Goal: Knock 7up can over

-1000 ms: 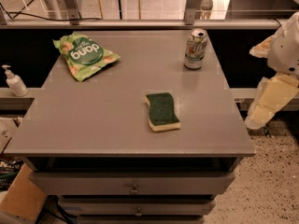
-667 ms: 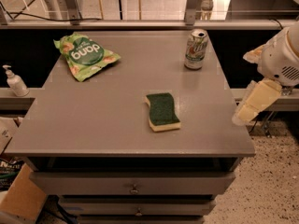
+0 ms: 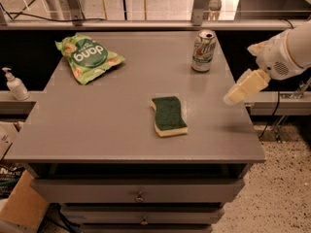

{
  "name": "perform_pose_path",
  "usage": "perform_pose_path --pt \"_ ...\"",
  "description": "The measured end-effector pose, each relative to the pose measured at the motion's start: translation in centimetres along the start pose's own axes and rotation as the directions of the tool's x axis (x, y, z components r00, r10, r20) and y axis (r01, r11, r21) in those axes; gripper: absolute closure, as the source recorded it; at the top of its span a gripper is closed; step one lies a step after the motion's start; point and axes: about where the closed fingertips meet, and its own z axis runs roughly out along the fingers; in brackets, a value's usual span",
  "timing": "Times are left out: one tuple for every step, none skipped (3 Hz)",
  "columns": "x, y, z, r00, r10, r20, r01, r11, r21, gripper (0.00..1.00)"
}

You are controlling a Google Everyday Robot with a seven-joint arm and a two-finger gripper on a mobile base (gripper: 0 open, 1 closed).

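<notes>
At the frame's right, the tool (image 3: 236,94) hovers over the bench (image 3: 112,115) edge, holding nothing; it is fully open. The 7up can (image 3: 203,51) stands upright, upper right, apart from it.

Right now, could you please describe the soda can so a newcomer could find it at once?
On the grey table, look to the far right corner, where the can stands upright beyond the sponge, with the end effector hovering by the table's right edge. Unlike the flat green bag, the can is a silvery metal cylinder.
</notes>
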Motion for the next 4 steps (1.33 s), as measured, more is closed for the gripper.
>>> perform_pose_path --pt "-0.8 -3.4 3.1 0.989 0.095 0.115 -0.095 0.9955 -0.002 0.00" --pt "-1.2 -5.8 6.0 0.964 0.181 0.197 -0.179 0.9835 -0.027 0.00" --pt "-1.8 -8.0 8.5 0.933 0.234 0.274 -0.227 0.9722 -0.058 0.00" --pt "-3.4 -8.8 10.0 0.910 0.238 0.339 -0.216 0.9709 -0.104 0.00"
